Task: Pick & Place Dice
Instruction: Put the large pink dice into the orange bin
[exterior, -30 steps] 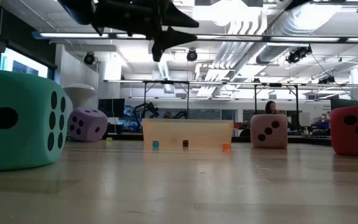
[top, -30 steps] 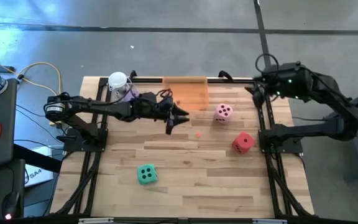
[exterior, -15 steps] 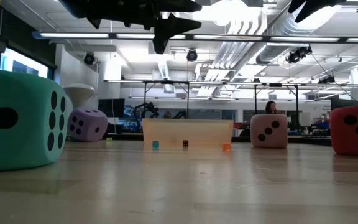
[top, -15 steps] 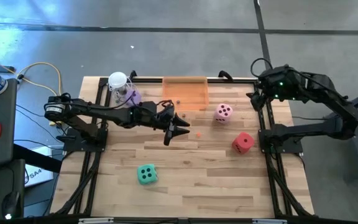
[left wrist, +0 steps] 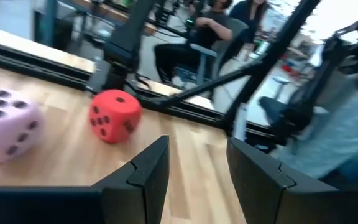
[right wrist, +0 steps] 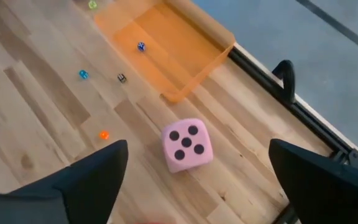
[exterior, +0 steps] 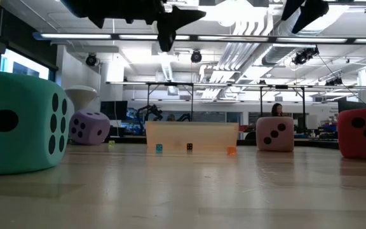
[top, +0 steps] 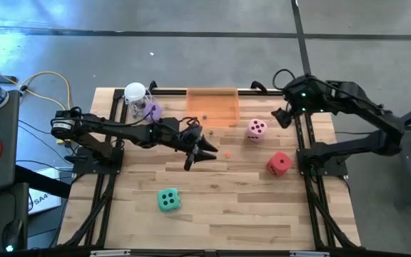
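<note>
High view: the wooden table (top: 220,185) carries four soft dice. From its middle, the green-teal die (top: 168,200) sits at about seven o'clock, the red die (top: 279,163) at about three o'clock, the pink die (top: 256,129) at about one o'clock, and the purple die (top: 150,111) at about ten o'clock, just beside the clear cup with the white round top (top: 135,95). The translucent orange tray (top: 212,107) lies at twelve o'clock against the far rail, with a few tiny coloured bits near it. The left gripper (top: 196,151) hangs above the table's middle, holding nothing, its fingers (left wrist: 146,171) parted by a narrow gap; in the left wrist view the red die (left wrist: 114,116) and pink die (left wrist: 5,129) lie on the wood beyond them. The right gripper (top: 280,116) hovers at about two o'clock near the table's right rail, released and spread wide, empty; the right wrist view looks down on the pink die (right wrist: 186,145) between its fingers (right wrist: 82,180), well apart from both. In the low view no die is off the table.
</note>
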Tool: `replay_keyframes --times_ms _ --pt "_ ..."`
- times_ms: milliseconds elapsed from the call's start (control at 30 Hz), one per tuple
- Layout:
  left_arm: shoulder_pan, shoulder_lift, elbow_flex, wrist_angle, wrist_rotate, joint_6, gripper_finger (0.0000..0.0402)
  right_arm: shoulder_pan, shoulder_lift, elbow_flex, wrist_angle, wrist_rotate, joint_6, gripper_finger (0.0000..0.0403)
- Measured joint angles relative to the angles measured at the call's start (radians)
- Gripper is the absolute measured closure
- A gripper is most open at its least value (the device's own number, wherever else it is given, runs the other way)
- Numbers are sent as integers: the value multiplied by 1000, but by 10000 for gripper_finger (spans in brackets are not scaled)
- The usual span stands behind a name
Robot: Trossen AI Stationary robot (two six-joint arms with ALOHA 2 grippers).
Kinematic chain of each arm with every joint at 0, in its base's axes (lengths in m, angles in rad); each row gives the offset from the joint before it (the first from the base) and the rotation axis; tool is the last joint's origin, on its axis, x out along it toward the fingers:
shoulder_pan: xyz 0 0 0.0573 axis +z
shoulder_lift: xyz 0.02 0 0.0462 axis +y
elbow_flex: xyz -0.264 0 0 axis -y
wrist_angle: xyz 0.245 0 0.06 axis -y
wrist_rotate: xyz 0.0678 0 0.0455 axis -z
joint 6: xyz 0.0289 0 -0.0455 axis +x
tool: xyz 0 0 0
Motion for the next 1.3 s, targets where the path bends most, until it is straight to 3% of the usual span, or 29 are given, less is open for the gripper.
replay_keyframes --times_ms 233,467,833,1000,1300 --pt "55 0 0 0 203 -100 247 0 89 0 -1 -29 35 47" --pt "119 0 0 1 386 -148 247 -1 206 0 -12 27 128 48" --pt "118 0 0 -5 537 -143 247 -25 395 -96 -13 12 -69 48" --pt "120 0 0 -37 570 -140 247 -45 416 -192 83 -60 -127 48" --pt "148 1 0 -42 602 -140 247 -69 416 -293 228 -77 -203 48"
